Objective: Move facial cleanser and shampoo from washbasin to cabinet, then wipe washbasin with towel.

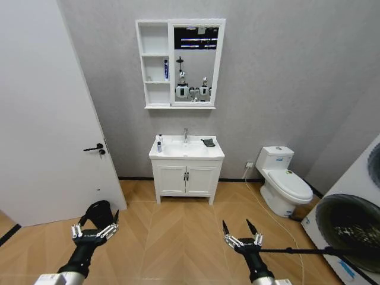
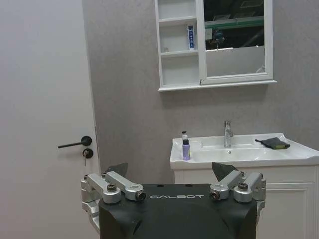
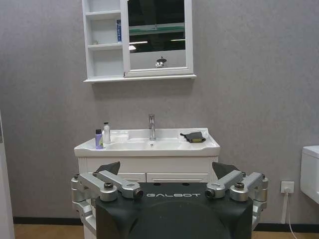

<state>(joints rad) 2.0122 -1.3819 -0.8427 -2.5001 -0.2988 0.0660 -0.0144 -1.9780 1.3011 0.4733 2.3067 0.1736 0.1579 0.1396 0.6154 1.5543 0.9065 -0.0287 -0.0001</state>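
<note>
The left tool and the right tool are held low over the wooden floor, each with its fingers spread wide and nothing between them. The washbasin is seen well apart from both, straight ahead against the grey wall, roughly midway between the two arms.

On the washbasin's worktop, at its left end, two small bottles are stood just beside each other: a purple bottle with a dark cap and a white pump bottle. Which is the cleanser and which the shampoo cannot be told. A chrome tap is set upright at the back of the bowl. The towel, a small dark cloth with a paler edge, is laid on the right end of the worktop, well apart from the bottles.

The cabinet is mounted on the wall above the washbasin, white, with three open niches in a column on its left and a mirror on its right. A blue and white tube is stood in the middle niche. A white toilet is seen to the right and a white door with a black handle to the left.
</note>
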